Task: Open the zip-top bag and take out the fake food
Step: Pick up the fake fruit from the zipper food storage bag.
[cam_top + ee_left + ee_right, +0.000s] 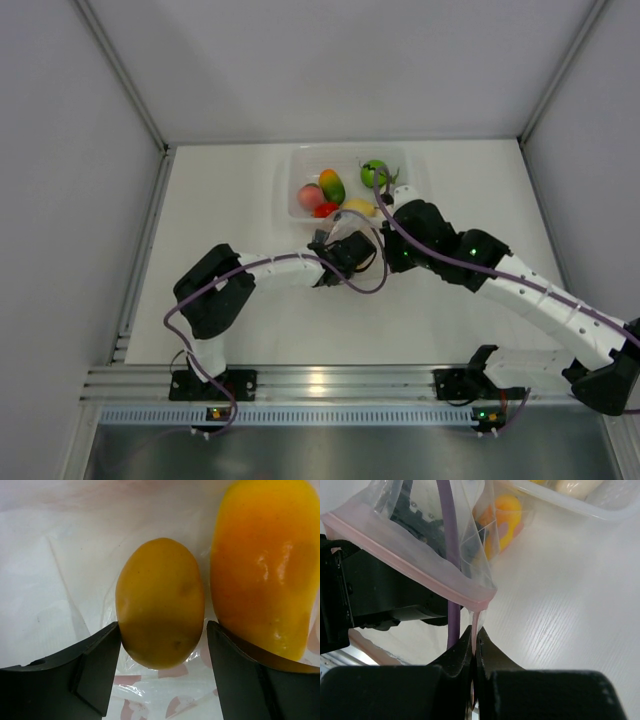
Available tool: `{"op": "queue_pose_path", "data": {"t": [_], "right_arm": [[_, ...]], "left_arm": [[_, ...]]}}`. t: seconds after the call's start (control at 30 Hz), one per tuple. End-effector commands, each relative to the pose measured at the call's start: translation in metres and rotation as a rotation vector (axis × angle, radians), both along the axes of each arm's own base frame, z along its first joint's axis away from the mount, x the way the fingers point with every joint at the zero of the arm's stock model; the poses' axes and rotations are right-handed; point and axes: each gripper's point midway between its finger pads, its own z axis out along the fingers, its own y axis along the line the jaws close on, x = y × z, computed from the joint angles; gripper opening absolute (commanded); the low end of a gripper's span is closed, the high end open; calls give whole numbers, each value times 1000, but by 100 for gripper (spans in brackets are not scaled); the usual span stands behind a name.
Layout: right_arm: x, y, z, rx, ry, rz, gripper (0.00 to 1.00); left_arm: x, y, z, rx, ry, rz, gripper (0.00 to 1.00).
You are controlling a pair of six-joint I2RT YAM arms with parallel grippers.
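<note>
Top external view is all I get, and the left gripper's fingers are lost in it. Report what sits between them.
Observer: A small yellow fruit sits between the open jaws of the left gripper.
Operator: Say what lies beside it.
Observer: A bigger orange fruit, at the right of that view.
Operator: Now the right gripper.
Observer: It is shut on the zip-top bag, at its pink zip edge.

Fake food (331, 186) in tub (294, 195) at far centre, zip-top bag (420, 572) just before it, left gripper (163, 630) inside
</note>
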Motion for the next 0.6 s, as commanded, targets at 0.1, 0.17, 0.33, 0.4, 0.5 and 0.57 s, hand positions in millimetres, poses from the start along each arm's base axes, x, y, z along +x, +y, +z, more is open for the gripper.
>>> {"op": "queue_pose_path", "data": {"t": [0.1,0.17,0.33,0.4,0.5,0.57], "right_arm": [[2,21,24,84,-31,60,0],[3,22,22,82,-31,61,0],[1,23,17,78,-18,71,0],[0,23,14,74,-13,74,0],[0,22,11,70,-11,75,0],[0,22,11,66,-14,71,0]], "left_arm": [[8,2,-18,-18,53,5,70],[10,3,-22,-2,54,6,69],[22,-2,-15,-5,15,16,71],[27,-6,-10,-30,-7,13,70],[30,-10,-6,-50,-15,3,48],[30,-14,-3,-72,-17,-2,26]]}}
